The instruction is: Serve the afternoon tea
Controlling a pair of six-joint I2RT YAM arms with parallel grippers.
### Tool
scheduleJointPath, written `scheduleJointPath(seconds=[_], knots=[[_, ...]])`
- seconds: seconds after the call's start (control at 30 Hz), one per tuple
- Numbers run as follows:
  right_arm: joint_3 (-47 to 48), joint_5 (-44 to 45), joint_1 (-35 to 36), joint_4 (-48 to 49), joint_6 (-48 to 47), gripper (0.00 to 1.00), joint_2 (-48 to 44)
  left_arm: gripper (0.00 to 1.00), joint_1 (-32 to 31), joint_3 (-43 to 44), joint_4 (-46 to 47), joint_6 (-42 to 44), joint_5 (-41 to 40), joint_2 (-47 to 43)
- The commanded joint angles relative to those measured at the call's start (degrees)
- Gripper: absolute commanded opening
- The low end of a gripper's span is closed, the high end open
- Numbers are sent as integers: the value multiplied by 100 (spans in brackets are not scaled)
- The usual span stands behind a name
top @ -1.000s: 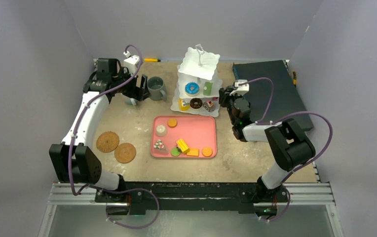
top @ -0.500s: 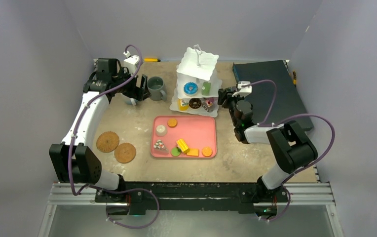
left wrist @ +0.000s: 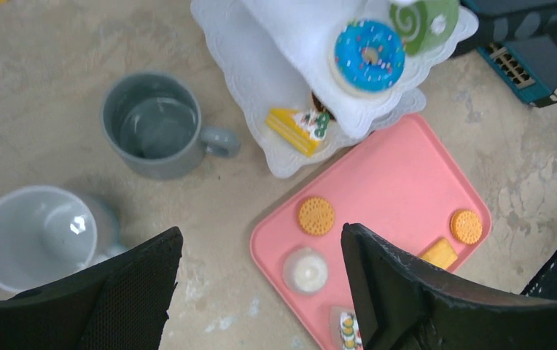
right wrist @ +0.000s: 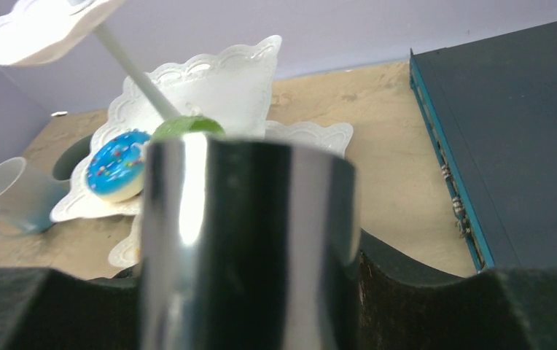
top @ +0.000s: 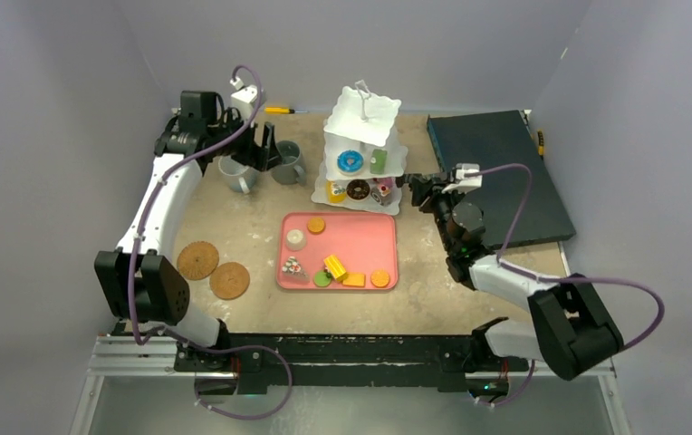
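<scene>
The afternoon tea is split between two places. The white three-tier stand (top: 360,136) stands straight ahead of the right jaws (top: 418,188), close to them. A blue donut (top: 352,161) and a green roll (top: 379,163) lie on its middle tier. A chocolate donut (top: 359,189) and a yellow cake slice (left wrist: 295,125) lie on its bottom tier. More toy pastries (top: 333,267) lie on the pink tray (top: 360,237), below the stand in the top view and off to the side of both jaws.

The grey mug (top: 286,161) stands on the table (top: 252,227) just beyond the left jaws (left wrist: 261,237), and the white mug (top: 236,174) stands right beside one of their fingers. Two cork coasters (top: 197,260) lie side by side well behind them, near the left arm's base.

The left jaws hang wide and hold nothing. The right jaws are closed on a shiny silver thing, which fills the gap between the fingers. A dark slab (top: 496,177) lies on their far side from the stand.
</scene>
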Motion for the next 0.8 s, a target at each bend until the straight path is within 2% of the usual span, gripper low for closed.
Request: scheduleJointPath(seconds=[0.0,0.13,0.27,0.37,0.5,0.77], knots=[[-236,-50,205,-530,177,49,-634,80,-479,1153,-57,166,367,480],[-349,46,449,-935,158,49,-1085,81,-1039,2264,-589,650,566,1074],[-336,117,761,-1168,64,49,-1276,81,-1193,3494,-893,825,1121,1697],[-289,47,869,-1243,42,49,-1320,82,-1282,4241,-795,847,1573,2085],[-234,-117,897,-1301,-5,49,-1435,83,-1388,4324,13,549,1861,2320],[-97,-505,900,-1426,-191,47,-1643,85,-1530,4841,874,280,2341,3052]])
